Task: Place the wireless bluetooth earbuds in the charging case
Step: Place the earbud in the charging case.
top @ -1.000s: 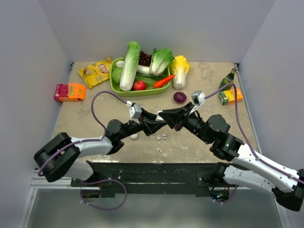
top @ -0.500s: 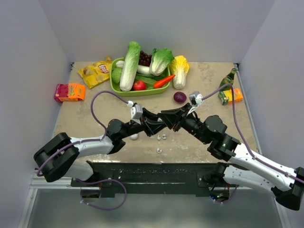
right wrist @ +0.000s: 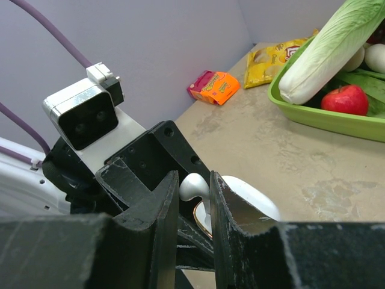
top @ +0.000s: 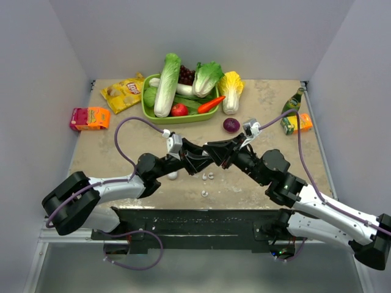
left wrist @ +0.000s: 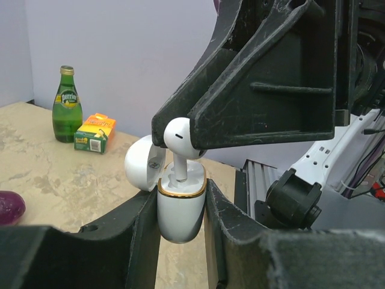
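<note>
My left gripper [left wrist: 181, 201] is shut on the white charging case [left wrist: 180, 211], holding it upright above the table with its lid [left wrist: 143, 162] swung open. One white earbud [left wrist: 180, 135] stands with its stem in a socket of the case. My right gripper [right wrist: 194, 179] is shut on that earbud [right wrist: 194, 185] just above the case's gold rim [right wrist: 201, 218]. In the top view the two grippers meet over the table's middle, left gripper [top: 205, 158] against right gripper [top: 215, 152]. Three tiny white bud-like pieces [top: 208, 176] lie on the table below them.
A green tray [top: 146, 113] of vegetables stands at the back, with a chips bag [top: 124, 93] and an orange box [top: 89, 118] to its left. A purple onion [top: 231, 125], a green bottle [top: 293, 101] and a juice box [top: 297, 123] sit at the right.
Both grippers stay pressed together with the same grips. The right arm has crept slightly to the left; the earbud still sits in the case.
</note>
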